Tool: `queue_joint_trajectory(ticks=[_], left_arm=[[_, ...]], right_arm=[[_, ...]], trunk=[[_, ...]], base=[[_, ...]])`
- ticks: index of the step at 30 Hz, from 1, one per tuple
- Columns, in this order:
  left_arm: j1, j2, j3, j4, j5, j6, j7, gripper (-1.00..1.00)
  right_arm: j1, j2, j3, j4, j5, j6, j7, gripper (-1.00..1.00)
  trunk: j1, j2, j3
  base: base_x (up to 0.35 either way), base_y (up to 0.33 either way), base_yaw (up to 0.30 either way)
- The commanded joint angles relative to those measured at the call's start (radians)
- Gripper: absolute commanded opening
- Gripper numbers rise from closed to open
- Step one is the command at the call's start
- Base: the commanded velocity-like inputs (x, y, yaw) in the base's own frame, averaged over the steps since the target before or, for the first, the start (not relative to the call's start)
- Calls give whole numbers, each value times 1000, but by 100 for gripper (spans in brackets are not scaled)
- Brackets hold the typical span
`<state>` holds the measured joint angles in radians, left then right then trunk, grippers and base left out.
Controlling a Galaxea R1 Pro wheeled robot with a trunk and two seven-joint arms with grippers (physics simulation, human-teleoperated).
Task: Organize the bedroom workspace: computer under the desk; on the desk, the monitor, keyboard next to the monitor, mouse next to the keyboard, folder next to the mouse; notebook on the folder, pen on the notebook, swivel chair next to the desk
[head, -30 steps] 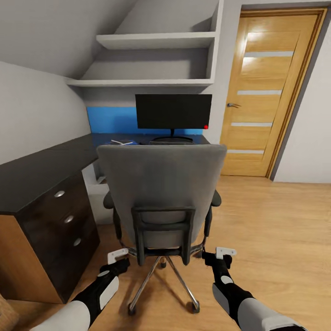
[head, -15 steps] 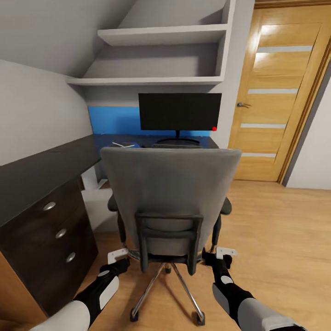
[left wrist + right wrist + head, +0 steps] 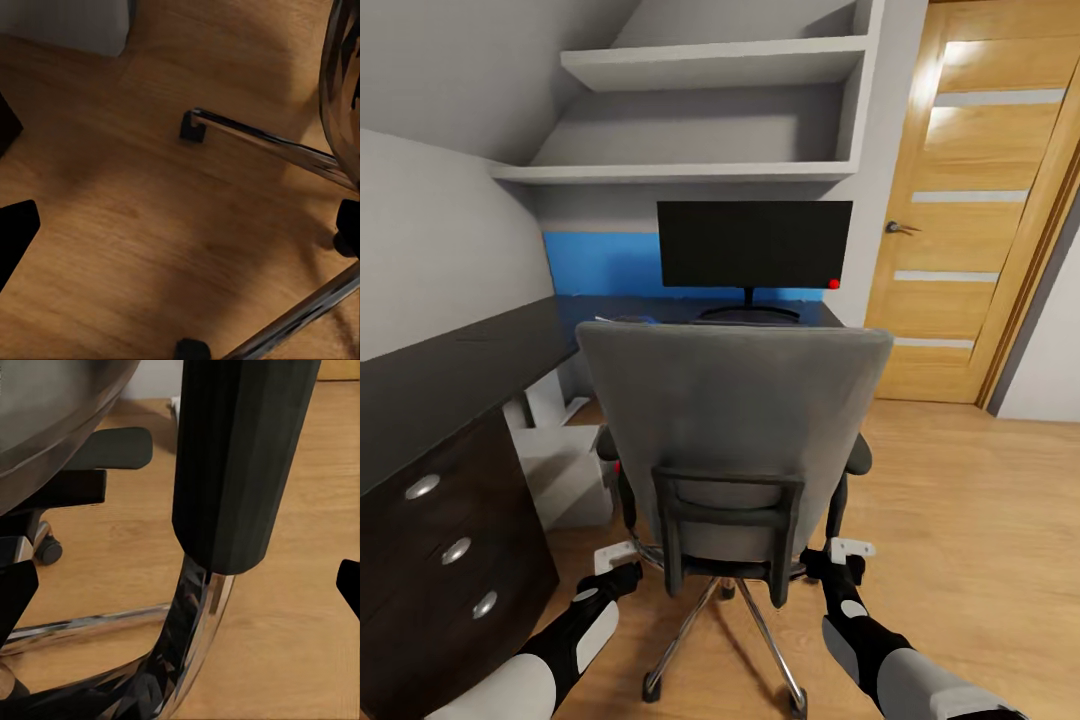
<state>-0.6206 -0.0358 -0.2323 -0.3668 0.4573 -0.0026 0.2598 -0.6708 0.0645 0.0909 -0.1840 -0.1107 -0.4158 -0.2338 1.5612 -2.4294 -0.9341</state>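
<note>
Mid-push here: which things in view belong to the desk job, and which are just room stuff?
Job: swivel chair, monitor, desk, computer, left gripper, right gripper.

Just there: door, wall shelves, drawer unit.

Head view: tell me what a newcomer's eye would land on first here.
The grey upholstered swivel chair with its black back frame dominates the middle, its back turned to the camera. Beyond it, the wide black flat monitor with a red dot at its lower corner stands on the glossy black desk before a bright blue back panel. Low down, the left hand and right hand flank the chair's seat.
</note>
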Motion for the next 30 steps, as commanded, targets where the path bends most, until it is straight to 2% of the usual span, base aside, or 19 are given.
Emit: queue_joint_trajectory(ticks=[1, 18, 30], left_arm=[[-1, 0, -10, -1, 9, 0, 5, 100], [-1, 1, -10, -1, 9, 0, 4, 100], [-1, 0, -10, -1, 9, 0, 4, 100]], right_arm=[[-1, 0, 12, 0, -6, -3, -2, 100], [-1, 0, 12, 0, -6, -3, -2, 100], [-1, 0, 12, 0, -6, -3, -2, 100]], trunk=[[0, 0, -1], [0, 0, -1], [0, 0, -1]], base=[[318, -64, 0], [319, -59, 0], [327, 61, 0]])
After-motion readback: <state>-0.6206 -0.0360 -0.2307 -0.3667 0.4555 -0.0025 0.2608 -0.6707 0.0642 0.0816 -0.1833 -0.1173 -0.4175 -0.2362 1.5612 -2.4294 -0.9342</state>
